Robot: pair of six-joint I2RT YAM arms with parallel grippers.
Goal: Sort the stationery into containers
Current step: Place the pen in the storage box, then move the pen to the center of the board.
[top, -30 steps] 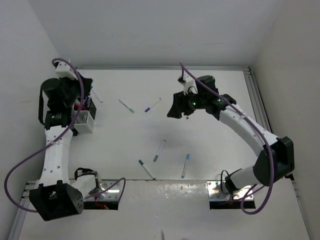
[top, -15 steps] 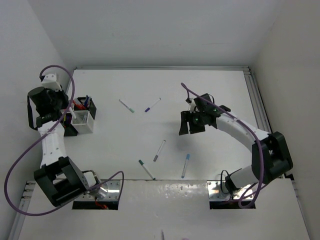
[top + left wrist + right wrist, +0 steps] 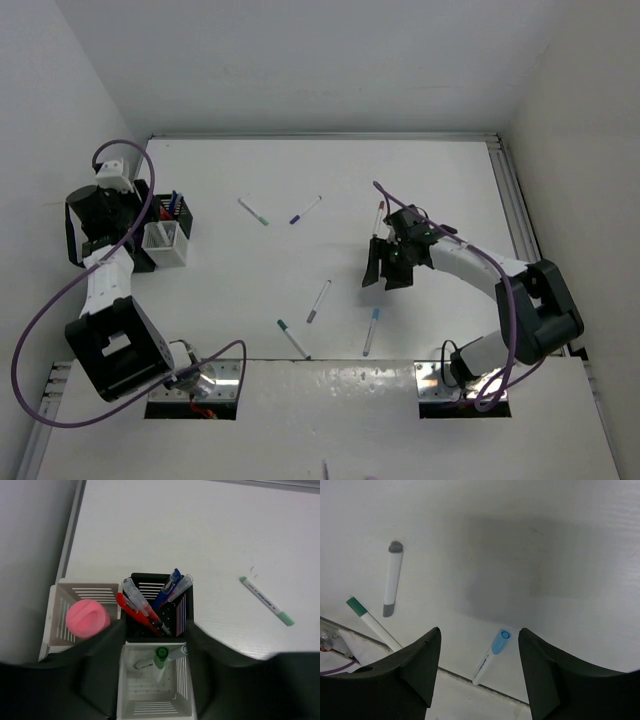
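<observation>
From above, loose pens [image 3: 319,300] lie scattered across the white table [image 3: 440,170]. Left wrist view: the left gripper [image 3: 154,625], fingers apart and empty, hangs over a white holder [image 3: 126,692] containing a green-capped marker [image 3: 160,655], black holder [image 3: 181,612] behind. Right wrist view: the right gripper [image 3: 479,632], spread and empty, hovers over a blue-capped pen [image 3: 491,656].

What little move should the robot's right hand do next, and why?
Probably lower the right gripper over the blue-capped pen and close on it. The jaws stand open with nothing in them, and in the wrist view that pen lies loose on the table nearly between the fingers, not yet sorted.
</observation>
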